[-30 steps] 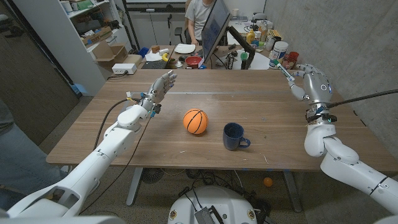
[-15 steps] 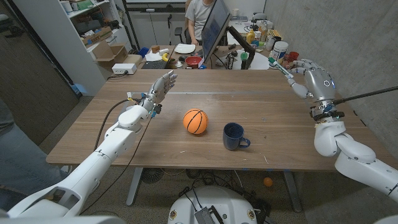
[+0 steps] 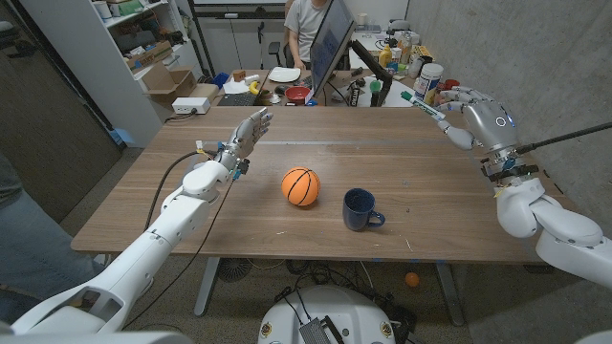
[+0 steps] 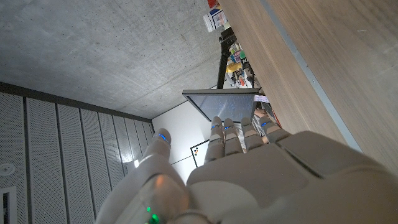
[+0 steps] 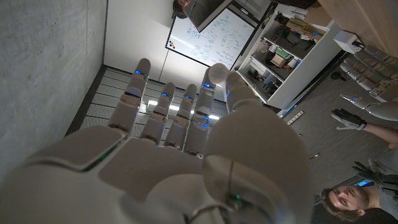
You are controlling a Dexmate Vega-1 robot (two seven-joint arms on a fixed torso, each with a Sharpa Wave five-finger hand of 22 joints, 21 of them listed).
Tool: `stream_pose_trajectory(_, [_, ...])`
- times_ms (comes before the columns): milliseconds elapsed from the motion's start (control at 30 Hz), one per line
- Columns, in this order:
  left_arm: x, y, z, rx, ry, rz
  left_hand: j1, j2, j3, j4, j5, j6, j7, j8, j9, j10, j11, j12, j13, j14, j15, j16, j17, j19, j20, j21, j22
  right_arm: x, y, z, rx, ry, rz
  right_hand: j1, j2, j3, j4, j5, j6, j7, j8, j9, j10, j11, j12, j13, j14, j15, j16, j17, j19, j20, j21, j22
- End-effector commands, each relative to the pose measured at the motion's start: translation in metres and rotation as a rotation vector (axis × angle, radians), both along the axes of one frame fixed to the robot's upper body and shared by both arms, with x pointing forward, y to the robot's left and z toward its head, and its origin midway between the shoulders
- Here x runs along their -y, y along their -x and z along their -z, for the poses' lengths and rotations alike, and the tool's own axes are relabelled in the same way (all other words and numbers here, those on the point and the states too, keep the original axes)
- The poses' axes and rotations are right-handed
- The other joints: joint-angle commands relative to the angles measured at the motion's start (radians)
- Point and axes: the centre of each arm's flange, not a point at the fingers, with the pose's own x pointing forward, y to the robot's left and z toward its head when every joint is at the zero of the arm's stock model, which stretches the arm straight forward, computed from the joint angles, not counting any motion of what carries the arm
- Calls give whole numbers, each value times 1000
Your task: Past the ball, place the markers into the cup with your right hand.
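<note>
Now your right hand is lifting and drifting back toward the far right corner of the tabletop, higher and farther from the cup than a second ago, and it is pinching a marker between thumb and finger while the other fingers are curling loosely. This means the carry toward the cup is not yet beginning. The left hand is staying raised over the far left side, fingers straight and together, holding nothing. The ball is sitting mid-table, just left of the cup. You are having open wood between hand and cup, but the right edge is close.
</note>
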Motion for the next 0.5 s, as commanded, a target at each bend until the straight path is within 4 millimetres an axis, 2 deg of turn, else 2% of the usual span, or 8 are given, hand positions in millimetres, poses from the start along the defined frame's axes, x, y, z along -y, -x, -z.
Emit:
stream_pose_trajectory(33, [1,1,-1,0,-4,-10,10,4,0,2,2,6,-2,5,4,-2,-4,2,3,-4,1,4,5,-7,4,7,4,0,15,-6,-24,112,-3,-4,9,5,4,5,123,-123,47,7,6,-6,-2,2,1,-3,-2,6,6,2,3,0])
stream_pose_trajectory(433, [7,6,-8,0,-33,-23,11,4,1,2,2,6,-1,5,4,-4,-3,1,3,-5,1,4,5,-7,4,7,4,3,25,-3,-28,192,-33,-7,9,6,4,8,122,-128,47,7,1,-7,-5,3,-5,-5,-8,7,-2,4,-5,0])
stream_pose_trajectory(500, [8,8,-9,0,-37,-26,11,4,1,2,2,7,-1,5,4,-4,-2,1,3,-4,1,4,5,-7,3,8,4,3,27,-4,-36,217,-37,-9,9,6,5,8,122,-129,47,7,-4,-14,-7,4,-6,-6,-10,7,-1,6,-6,0])
